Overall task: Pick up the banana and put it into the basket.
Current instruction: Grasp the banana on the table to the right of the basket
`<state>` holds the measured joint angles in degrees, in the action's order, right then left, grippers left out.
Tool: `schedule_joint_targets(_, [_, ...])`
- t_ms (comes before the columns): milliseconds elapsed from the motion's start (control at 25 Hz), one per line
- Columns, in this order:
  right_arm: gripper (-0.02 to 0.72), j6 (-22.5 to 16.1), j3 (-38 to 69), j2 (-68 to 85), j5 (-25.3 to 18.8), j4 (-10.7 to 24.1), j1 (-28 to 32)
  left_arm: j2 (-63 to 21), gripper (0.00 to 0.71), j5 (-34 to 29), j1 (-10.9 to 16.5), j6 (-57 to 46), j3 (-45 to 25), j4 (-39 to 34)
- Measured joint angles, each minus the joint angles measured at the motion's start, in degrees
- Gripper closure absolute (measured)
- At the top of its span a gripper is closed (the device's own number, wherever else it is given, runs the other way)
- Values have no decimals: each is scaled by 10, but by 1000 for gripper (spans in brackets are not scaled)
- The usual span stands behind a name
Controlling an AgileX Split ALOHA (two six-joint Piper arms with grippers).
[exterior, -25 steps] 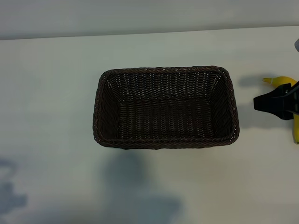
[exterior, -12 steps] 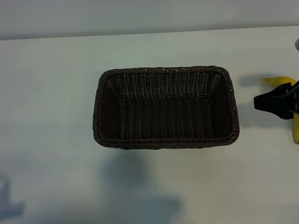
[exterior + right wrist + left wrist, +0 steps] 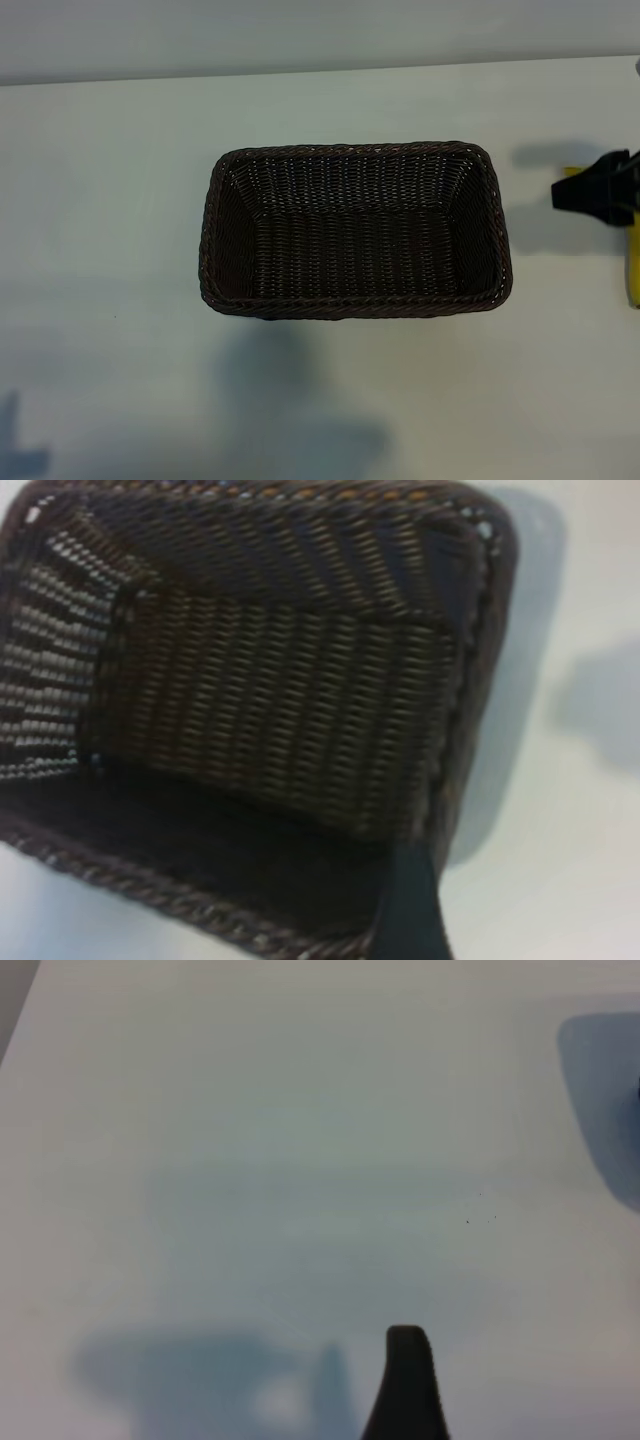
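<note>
The dark brown woven basket [image 3: 355, 232] stands empty in the middle of the white table; the right wrist view shows it close up as the basket [image 3: 270, 690]. The yellow banana [image 3: 634, 275] lies at the table's right edge, right of the basket. My right gripper [image 3: 598, 190] hovers over its stem end and hides most of it. The gripper is closed and holds nothing; one dark finger [image 3: 415, 905] shows over the basket's rim. My left gripper [image 3: 323, 1390] is out of the exterior view, closed over bare table, with one finger [image 3: 408, 1380] showing.
The white table [image 3: 110, 200] extends left of and in front of the basket. Arm shadows fall on the table in front of the basket and at the lower left corner. The table's far edge runs behind the basket.
My right gripper has shifted right and slightly toward the far edge, now covering more of the banana's stem end. The left arm's shadow at the lower left corner has shrunk.
</note>
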<state>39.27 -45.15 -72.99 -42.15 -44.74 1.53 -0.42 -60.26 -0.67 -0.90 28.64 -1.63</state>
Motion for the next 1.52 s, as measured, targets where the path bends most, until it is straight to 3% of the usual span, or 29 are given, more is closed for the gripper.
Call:
schedule_joint_targets(200, [135,-78,-82,-71,-13,87,0,0,123,0,0,0,0,1])
schedule_joint_targets(520, [135,-239,-209,-197,-59,273,0,0,123,0,0,0,0,1])
schedule_joint_targets(680, [135,-293,-244,-238,-63,345,0,0,123,0,0,0,0,1])
schedule_joint_targets(920, [135,-312,-256,-277,-62,380,0,0,123,0,0,0,-1,1])
schedule_joint_targets(1240, [135,-369,-256,-310,-62,458,0,0,123,0,0,0,-1,1])
schedule_joint_targets(1520, [135,-372,-256,-345,-62,472,0,0,123,0,0,-2,-1,1])
